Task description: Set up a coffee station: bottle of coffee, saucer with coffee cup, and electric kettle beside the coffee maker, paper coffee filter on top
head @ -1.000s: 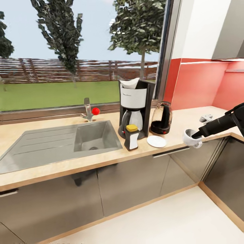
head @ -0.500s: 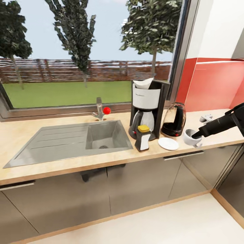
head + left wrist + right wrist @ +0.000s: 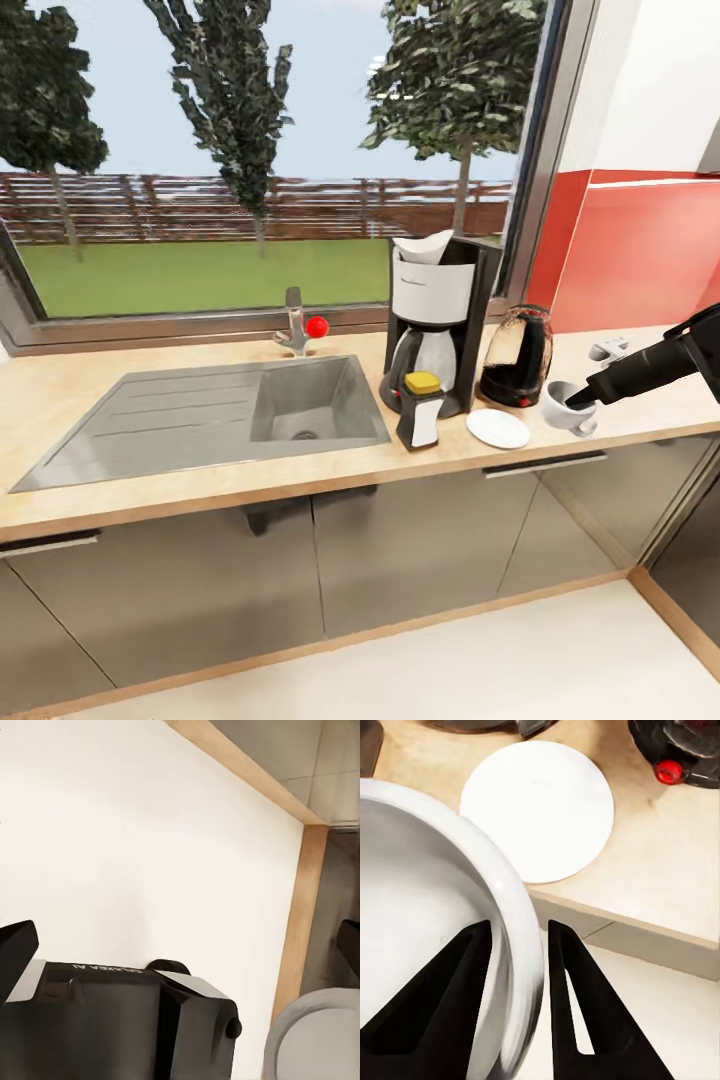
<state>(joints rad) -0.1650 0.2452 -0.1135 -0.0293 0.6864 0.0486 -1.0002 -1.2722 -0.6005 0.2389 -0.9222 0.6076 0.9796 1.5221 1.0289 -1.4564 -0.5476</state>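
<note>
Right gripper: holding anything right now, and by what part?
Yes. The right gripper holds the coffee cup by its rim wall, one finger inside the cup and one outside. The cup is not yet over the saucer.

Head view overlooks the countertop [image 3: 150,480]; right wrist view closely shares its saucer [image 3: 498,428].

White coffee cup [image 3: 564,407] claw-held, beside empty saucer [image 3: 498,428]
</note>
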